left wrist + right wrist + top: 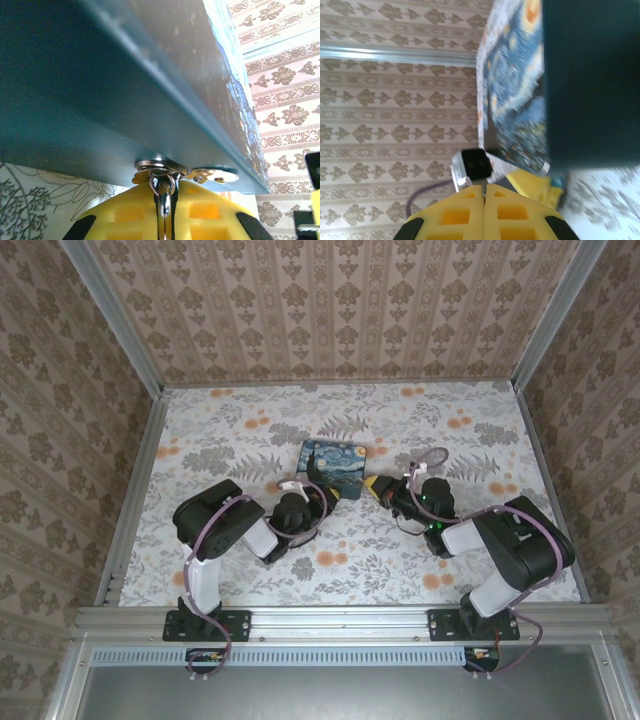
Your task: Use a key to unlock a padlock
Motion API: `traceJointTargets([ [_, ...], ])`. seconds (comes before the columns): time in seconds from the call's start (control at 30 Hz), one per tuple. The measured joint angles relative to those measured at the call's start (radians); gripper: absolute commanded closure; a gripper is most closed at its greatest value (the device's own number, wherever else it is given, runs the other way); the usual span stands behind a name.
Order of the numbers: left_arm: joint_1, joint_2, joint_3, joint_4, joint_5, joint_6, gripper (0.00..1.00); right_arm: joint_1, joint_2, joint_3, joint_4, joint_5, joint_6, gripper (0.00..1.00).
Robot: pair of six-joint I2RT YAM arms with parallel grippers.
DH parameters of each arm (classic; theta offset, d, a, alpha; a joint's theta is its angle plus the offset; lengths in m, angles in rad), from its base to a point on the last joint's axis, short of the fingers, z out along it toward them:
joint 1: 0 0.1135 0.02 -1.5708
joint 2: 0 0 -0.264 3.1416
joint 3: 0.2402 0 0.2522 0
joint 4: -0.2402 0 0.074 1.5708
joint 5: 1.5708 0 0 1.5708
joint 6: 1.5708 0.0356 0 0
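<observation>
Fingers (125, 215) of the left gripper (163, 189) are pressed together on a thin silver key (161, 196). It hangs from a key ring (155, 164) lying tight against the lower edge of the Starry Night box (100, 90). Brass-coloured pieces (200, 175) of the bunch fan out along that same edge. The right gripper (484, 189) sits beside the box's other near corner, its yellow fingers closed flat on each other with nothing visible between them. I cannot pick out the padlock with any certainty near the box. By my reading, the step in hand is grasping the key. The next move calls for drawing the key clear of the box without snagging the ring. The right gripper would also need to open and steady the padlock, keyhole turned toward the key.
</observation>
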Motion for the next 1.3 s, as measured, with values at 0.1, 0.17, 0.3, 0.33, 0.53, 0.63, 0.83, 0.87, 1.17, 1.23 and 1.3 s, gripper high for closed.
traceJointTargets([
  [0.1, 0.007, -0.017, -0.01, 0.0, 0.018, -0.01, 1.0, 0.031, -0.034, -0.042, -0.029, 0.008, -0.014, 1.0],
  [0.17, 0.008, -0.027, -0.011, 0.0, 0.031, -0.017, 1.0, 0.057, -0.051, -0.064, -0.044, 0.023, -0.019, 1.0],
  [0.3, 0.017, -0.043, -0.011, 0.0, 0.066, -0.038, 1.0, 0.115, -0.056, -0.089, -0.066, 0.057, -0.026, 1.0],
  [0.33, 0.02, -0.045, -0.011, 0.0, 0.076, -0.044, 1.0, 0.127, -0.05, -0.09, -0.065, 0.064, -0.026, 1.0],
  [0.53, 0.027, -0.048, -0.012, 0.0, 0.117, -0.071, 1.0, 0.15, 0.091, -0.088, 0.017, 0.087, -0.009, 1.0],
  [0.63, 0.033, -0.051, -0.013, 0.0, 0.141, -0.08, 1.0, 0.15, 0.178, -0.077, 0.062, 0.095, 0.013, 1.0],
  [0.83, 0.059, -0.06, -0.013, -0.002, 0.21, -0.091, 1.0, 0.155, 0.217, -0.065, 0.1, 0.098, 0.016, 1.0],
  [0.87, 0.063, -0.06, -0.012, -0.007, 0.224, -0.093, 1.0, 0.155, 0.217, -0.064, 0.105, 0.098, 0.016, 1.0],
  [1.17, 0.08, -0.06, -0.003, -0.093, 0.337, -0.094, 1.0, 0.142, 0.217, -0.04, 0.113, 0.093, 0.011, 1.0],
  [1.23, 0.082, -0.06, 0.003, -0.104, 0.354, -0.093, 1.0, 0.13, 0.217, -0.037, 0.112, 0.077, 0.009, 1.0],
  [1.3, 0.09, -0.063, 0.01, -0.111, 0.371, -0.093, 1.0, 0.12, 0.217, -0.032, 0.112, 0.063, 0.008, 1.0],
])
